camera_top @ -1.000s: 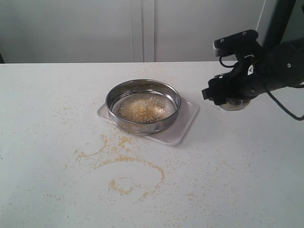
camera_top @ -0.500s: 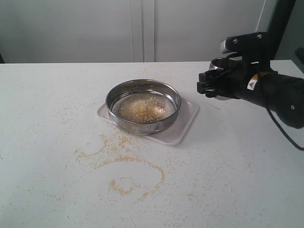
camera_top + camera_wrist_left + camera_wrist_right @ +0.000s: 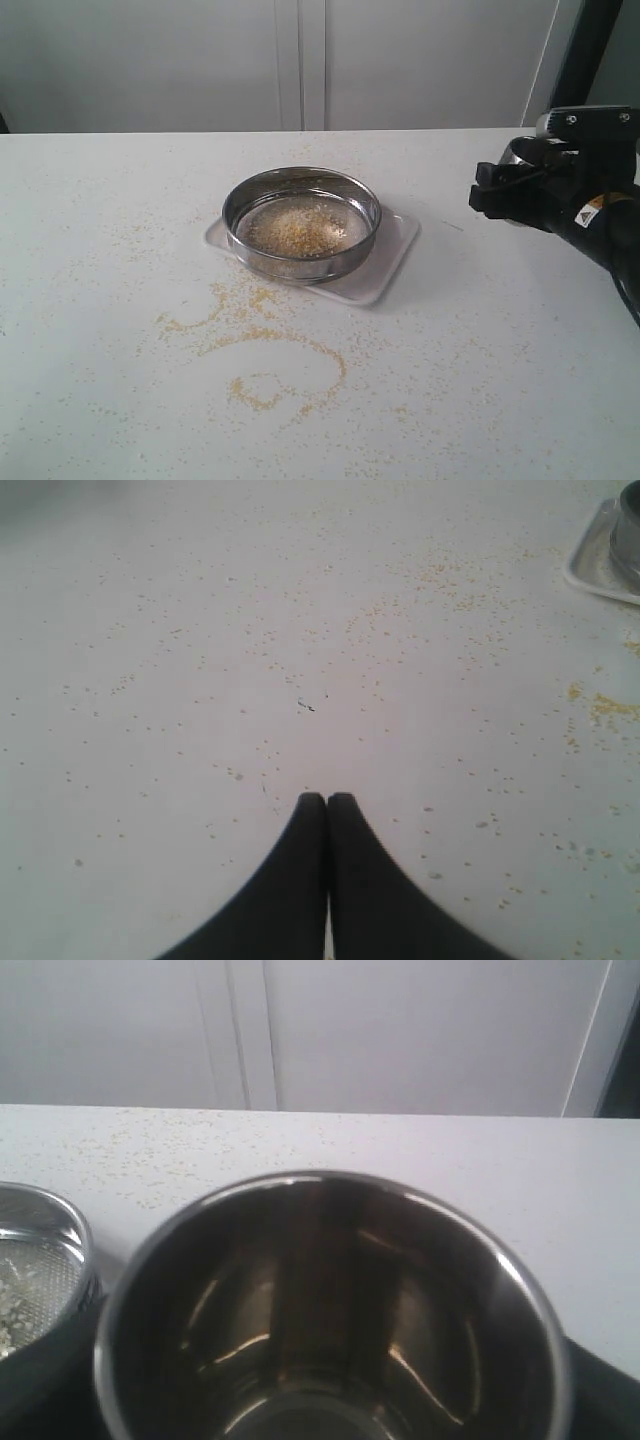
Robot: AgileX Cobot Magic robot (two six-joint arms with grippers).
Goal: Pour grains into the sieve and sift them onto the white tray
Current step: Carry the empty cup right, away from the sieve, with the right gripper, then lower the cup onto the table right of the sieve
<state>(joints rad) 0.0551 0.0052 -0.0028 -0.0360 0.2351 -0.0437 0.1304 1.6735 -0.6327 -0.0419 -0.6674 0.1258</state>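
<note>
Right arm: reaches in from the right edge of the table [image 3: 120,200], forearm roughly level, held up off the surface and well to the right of the tray.
Right gripper [image 3: 497,188]: its dark fingers are clamped on either side of a small steel cup [image 3: 520,152]; the wrist view looks straight into the cup's shiny inside.
Left arm: seen only in its own wrist view, poised over grain-flecked tabletop.
Left gripper [image 3: 327,815]: both black fingers are pressed together, with nothing between them.
Sieve [image 3: 302,222]: one, standing flat on the tray near the table's middle.
White tray [image 3: 392,262]: one, under the sieve, its right end sticking out.
Grains [image 3: 298,228]: one pale and golden heap on the mesh inside the sieve.
Spilled grains [image 3: 272,338]: curling trails in front of the tray, with loose specks all over the table.
Cup: one.
</note>
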